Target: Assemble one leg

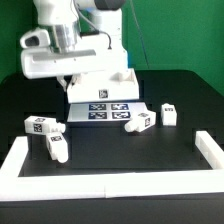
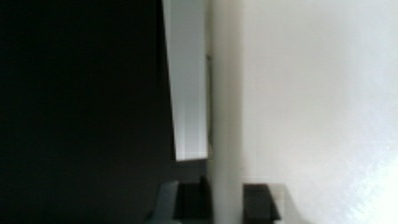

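White two-finger gripper (image 2: pixel 222 203) at large white square tagged panel (image 1: pixel 100 109)
Grip cannot be told; stubby white plastic legs (image 1: pixel 42 125) (image 1: pixel 57 150) (image 1: pixel 140 122) (image 1: pixel 168 115) with black-and-white tags dot black tabletop (image 1: pixel 110 168).

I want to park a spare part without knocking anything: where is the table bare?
Widest bare stretch of the black table: between the leg pair on the exterior view's left and the pair on its right, from the tagged white panel to the white border rail. Crowded around both pairs and under the arm at the panel.
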`<control>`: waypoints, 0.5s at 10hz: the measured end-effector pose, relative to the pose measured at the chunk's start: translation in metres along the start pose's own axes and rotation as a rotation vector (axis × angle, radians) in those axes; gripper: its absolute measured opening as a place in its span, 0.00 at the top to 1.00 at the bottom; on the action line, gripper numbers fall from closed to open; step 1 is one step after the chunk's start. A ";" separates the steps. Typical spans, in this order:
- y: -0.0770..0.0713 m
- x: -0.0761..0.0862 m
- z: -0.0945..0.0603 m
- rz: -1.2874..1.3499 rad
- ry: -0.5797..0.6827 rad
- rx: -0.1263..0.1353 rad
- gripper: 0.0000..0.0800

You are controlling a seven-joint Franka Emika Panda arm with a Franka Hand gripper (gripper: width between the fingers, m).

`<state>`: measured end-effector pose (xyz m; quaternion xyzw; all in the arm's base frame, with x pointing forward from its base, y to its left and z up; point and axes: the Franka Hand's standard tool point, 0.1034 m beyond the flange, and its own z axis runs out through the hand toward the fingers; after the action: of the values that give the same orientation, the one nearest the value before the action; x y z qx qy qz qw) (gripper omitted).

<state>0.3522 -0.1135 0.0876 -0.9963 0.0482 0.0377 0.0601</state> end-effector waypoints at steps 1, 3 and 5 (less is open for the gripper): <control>-0.006 0.013 -0.017 -0.013 0.020 -0.014 0.93; -0.006 0.019 -0.018 -0.025 0.022 -0.030 0.93; -0.005 0.020 -0.017 -0.032 0.016 -0.039 0.93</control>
<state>0.3737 -0.1121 0.1031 -0.9982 0.0320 0.0298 0.0410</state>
